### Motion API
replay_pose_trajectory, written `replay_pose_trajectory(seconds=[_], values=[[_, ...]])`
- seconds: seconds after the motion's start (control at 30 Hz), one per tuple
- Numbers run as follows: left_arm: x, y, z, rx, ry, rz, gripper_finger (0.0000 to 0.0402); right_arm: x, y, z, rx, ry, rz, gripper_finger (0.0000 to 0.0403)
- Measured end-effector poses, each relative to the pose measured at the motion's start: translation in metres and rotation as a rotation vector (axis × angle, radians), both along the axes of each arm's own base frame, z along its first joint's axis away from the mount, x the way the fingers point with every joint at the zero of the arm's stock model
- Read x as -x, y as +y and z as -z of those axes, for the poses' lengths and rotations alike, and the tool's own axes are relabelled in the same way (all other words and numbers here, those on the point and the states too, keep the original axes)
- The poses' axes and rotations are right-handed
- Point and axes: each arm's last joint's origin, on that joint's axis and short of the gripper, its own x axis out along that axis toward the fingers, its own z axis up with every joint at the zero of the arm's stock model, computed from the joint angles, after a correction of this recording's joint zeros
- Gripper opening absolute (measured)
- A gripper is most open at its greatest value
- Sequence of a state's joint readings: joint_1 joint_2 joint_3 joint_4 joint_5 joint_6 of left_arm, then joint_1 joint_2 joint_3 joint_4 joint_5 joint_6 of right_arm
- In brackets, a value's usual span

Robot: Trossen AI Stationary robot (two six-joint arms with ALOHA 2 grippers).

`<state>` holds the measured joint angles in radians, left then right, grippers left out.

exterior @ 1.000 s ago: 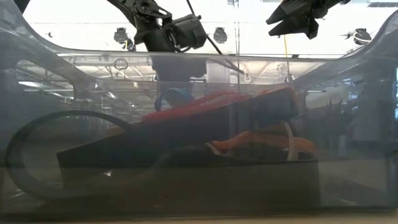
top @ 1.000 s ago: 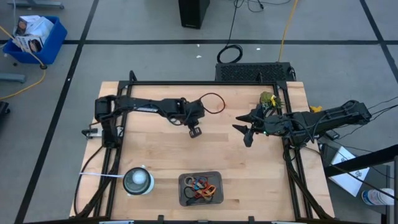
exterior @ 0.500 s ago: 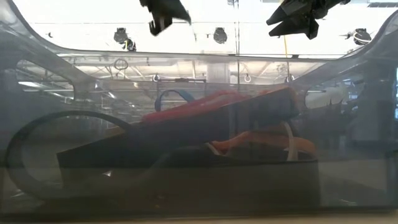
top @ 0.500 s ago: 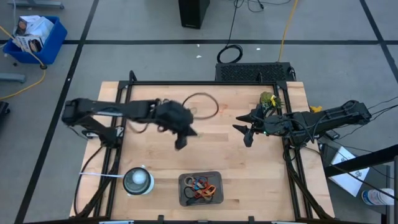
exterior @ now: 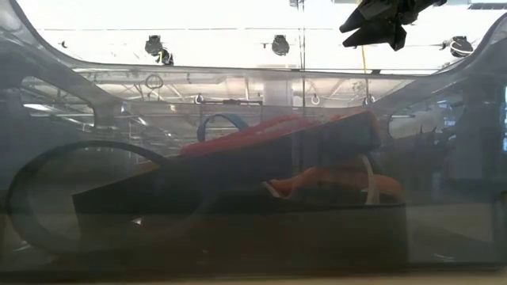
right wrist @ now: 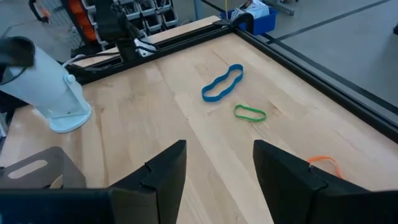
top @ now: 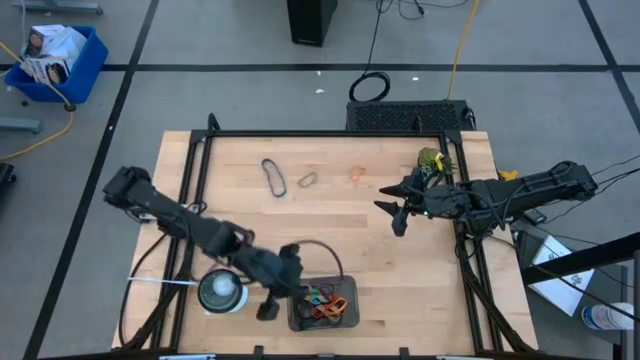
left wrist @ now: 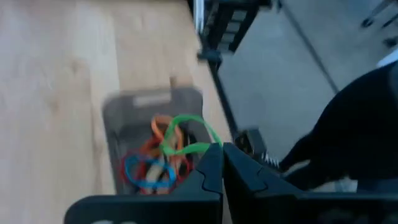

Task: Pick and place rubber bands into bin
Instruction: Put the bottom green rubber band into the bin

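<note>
We found the left pincer low in the overhead frame, at the left edge of the bin, which sat at the bottom centre of the bench; in the left wrist view its fingers were pressed together on a green rubber band, the loop hanging out over the bin; we took that band to be a moment from being dropped.

The bin already held a tangle of rubber bands, orange, red and blue as far as we could tell; so a good part of the job looked done.

Three bands were left loose toward the upper middle of the overhead frame: a blue one, a small green one just beside it, and a faint orange one farther right; the right wrist view showed all three lying flat on the wood, apart from one another.

The right pincer hung at the right of centre, above the bench, with its fingers partly open and nothing between them; it was nearest the orange band, which we judged would be its natural next pick; a white round object stood just left of the bin.
</note>
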<state>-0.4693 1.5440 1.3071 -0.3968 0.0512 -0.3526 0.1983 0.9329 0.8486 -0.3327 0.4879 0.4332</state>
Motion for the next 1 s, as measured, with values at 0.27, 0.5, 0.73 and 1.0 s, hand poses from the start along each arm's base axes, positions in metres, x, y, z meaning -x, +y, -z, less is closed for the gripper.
replay_pose_trajectory(seconds=[0.27,0.5,0.73,1.0], values=[[-0.026,-0.022,0.066,-0.007,0.218,-0.055,0.0002,-0.001,0.001,0.0,-0.026,-0.002,-0.04,0.0183],[-0.043,-0.024,0.115,-0.024,0.37,-0.069,0.0007,-0.001,0.001,0.0,-0.043,-0.008,-0.032,0.0183],[-0.05,-0.013,0.127,-0.024,0.416,-0.121,0.0027,0.0,0.001,0.001,-0.041,0.002,-0.032,0.0183],[-0.053,-0.001,0.116,0.048,0.43,-0.147,0.0056,0.001,0.001,0.002,-0.038,0.023,-0.032,0.0183]])
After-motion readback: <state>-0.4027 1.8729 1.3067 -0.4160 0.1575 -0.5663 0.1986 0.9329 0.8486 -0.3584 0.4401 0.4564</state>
